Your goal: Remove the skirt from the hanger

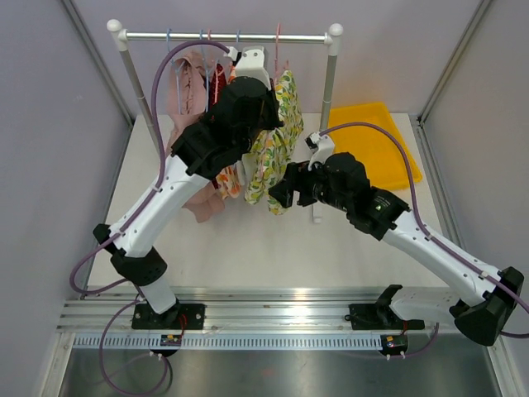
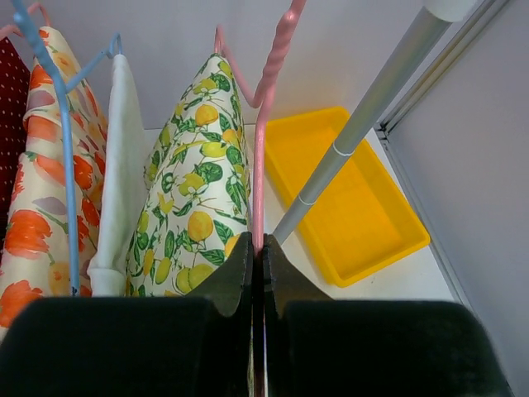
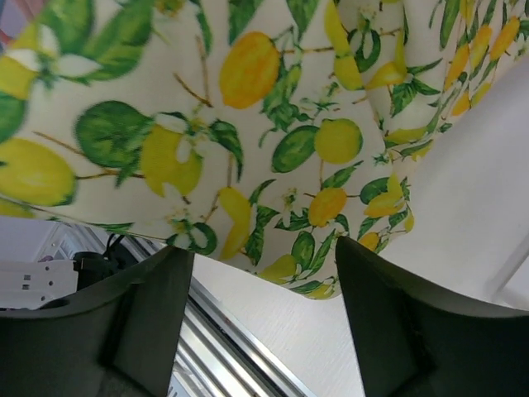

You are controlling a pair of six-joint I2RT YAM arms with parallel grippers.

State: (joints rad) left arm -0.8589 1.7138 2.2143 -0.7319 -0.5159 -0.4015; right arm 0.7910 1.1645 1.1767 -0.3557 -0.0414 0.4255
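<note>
The skirt (image 1: 279,145), white with a lemon and leaf print, hangs from a pink hanger (image 2: 259,157) on the rail. My left gripper (image 2: 257,245) is up near the rail and is shut on the hanger's thin pink bar, with the skirt (image 2: 194,190) hanging just left of it. My right gripper (image 1: 278,195) is at the skirt's lower hem. In the right wrist view it (image 3: 263,248) stands open, and the skirt's hem (image 3: 248,124) hangs just above and between the fingers without being clamped.
Other garments hang left of the skirt: a white one (image 2: 120,165), an orange floral one (image 2: 41,165) and a pink one (image 1: 194,83). The rack's rail (image 1: 223,36) and right post (image 1: 331,78) stand close by. A yellow tray (image 1: 372,145) lies at the back right.
</note>
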